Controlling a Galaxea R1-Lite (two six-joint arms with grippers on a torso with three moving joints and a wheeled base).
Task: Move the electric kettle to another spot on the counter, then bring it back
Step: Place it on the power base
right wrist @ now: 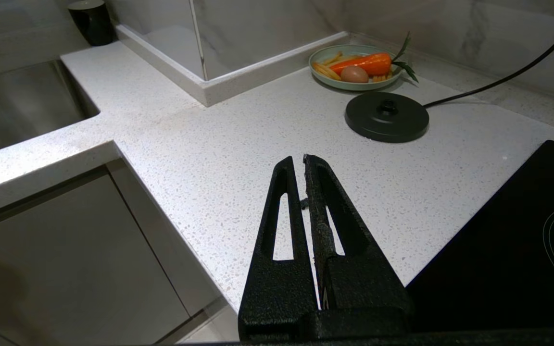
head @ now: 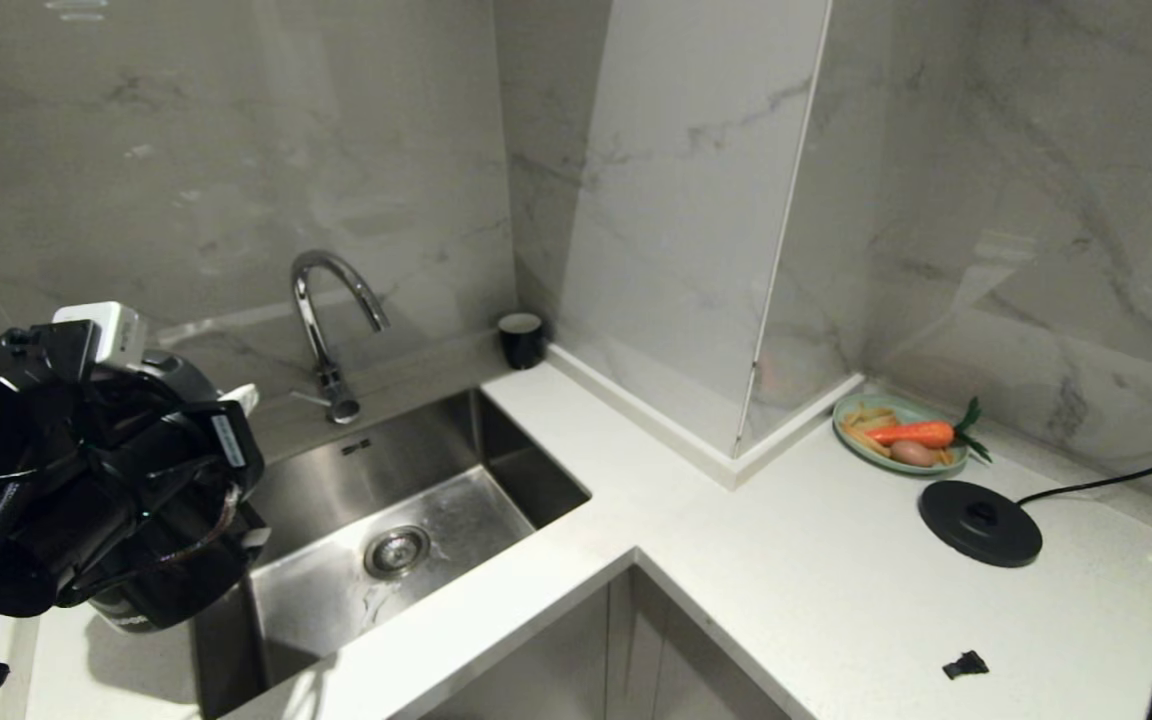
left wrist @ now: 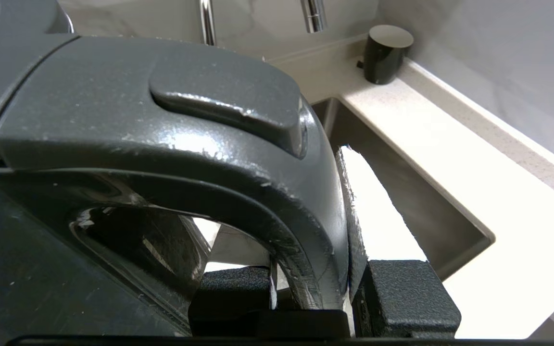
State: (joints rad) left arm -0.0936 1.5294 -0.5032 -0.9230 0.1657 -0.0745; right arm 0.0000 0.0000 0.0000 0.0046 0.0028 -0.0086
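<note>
A: Closest to the lens: loop handle of the electric kettle [left wrist: 238, 158], clamped between the pads of the left gripper [left wrist: 310, 293]. Gripping the handle, then, not open

B: Agreed. Seen from the head camera, left gripper [head: 151, 490] and electric kettle [head: 151, 600] at the far left, by the left rim of the sink [head: 496, 500]. Resting on the counter [head: 736, 560] or hanging just above it — could not tell

A: And the right gripper [right wrist: 304, 163]?

B: Closed on nothing, fingers pressed together, parked over the counter near the hob [right wrist: 512, 250]

A: Judged as the far end of the trip, with the base disc [head: 980, 522] well apart on the right, cord trailing off toward the wall. Best done how?

B: Kept upright, grip held firm on the handle, lifted straight before any sideways travel. Carried in front of the tap [head: 331, 320] rather than under its spout, and not dragged over the basin lip

A: Room for that?

B: Plenty across the middle: broad bare worktop between sink and disc. Tight spots: the jutting wall corner [head: 736, 440], the black cup [head: 521, 340] behind the sink, the plate [head: 851, 415] of carrot and egg just behind the disc, and a small black scrap [head: 965, 664] near the front edge

A: Worth lining up squarely over the disc before lowering
</note>
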